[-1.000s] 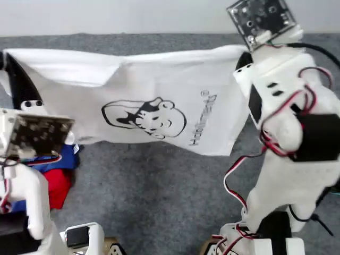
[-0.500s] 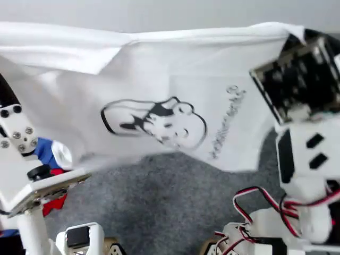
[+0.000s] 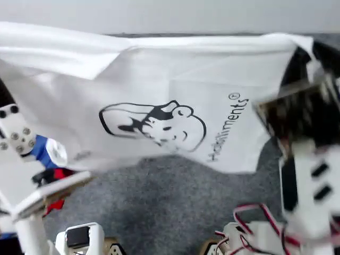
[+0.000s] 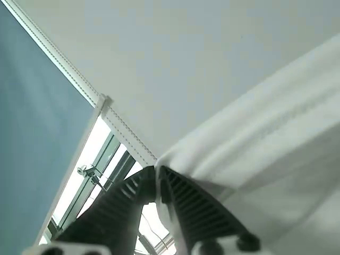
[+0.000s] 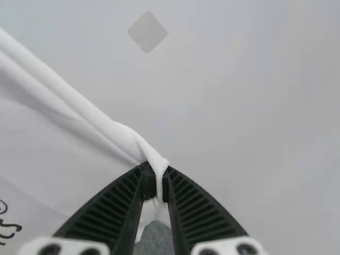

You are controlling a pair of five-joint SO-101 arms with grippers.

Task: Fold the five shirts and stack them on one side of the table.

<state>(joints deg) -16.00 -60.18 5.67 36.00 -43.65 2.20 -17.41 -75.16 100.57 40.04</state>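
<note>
Right wrist view: white shirt point(image 5: 53, 133) pinched between right fingers point(image 5: 122, 204).

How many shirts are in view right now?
3: a white shirt spread in the air over the table, and a blue shirt and a red shirt bunched together on the table. More may be hidden behind the white one.

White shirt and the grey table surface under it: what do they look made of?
White shirt: thin, soft, matte cloth, possibly cotton knit; it drapes and bunches into rounded folds at its held corners. Table surface: grey, fuzzy and speckled, like felt or short-pile carpet.
</note>
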